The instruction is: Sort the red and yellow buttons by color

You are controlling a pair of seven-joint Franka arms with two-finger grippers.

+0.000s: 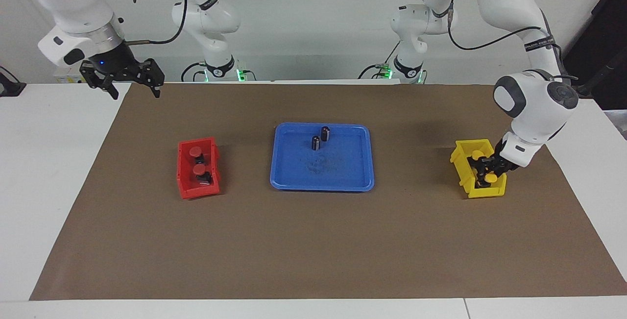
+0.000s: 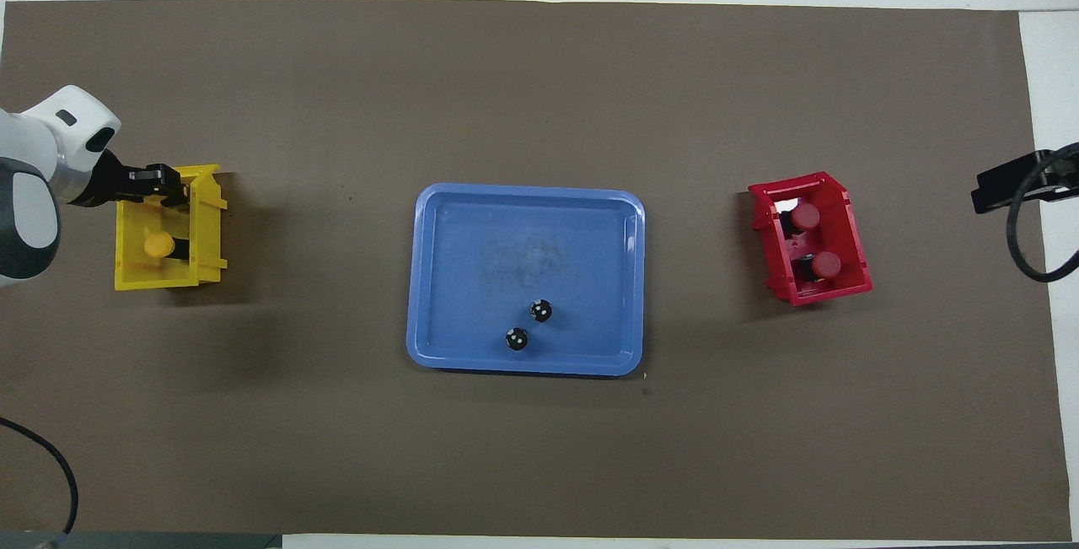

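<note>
the left end effector [image 1: 490,171] was down in the yellow bin [image 1: 463,169], at three o'clock of the blue tray [image 1: 284,162] in the facing view; i cannot tell whether it gripped the yellow button [image 1: 491,178] at its tip. another yellow button [image 1: 477,154] lay beside it. two red buttons [image 1: 196,152] sat in the red bin [image 1: 185,182] at nine o'clock. the right end effector [image 1: 133,85] waited open above the counter [image 1: 313,250] edge.

Bright, even overhead light; soft shadows; sharp focus.
</note>
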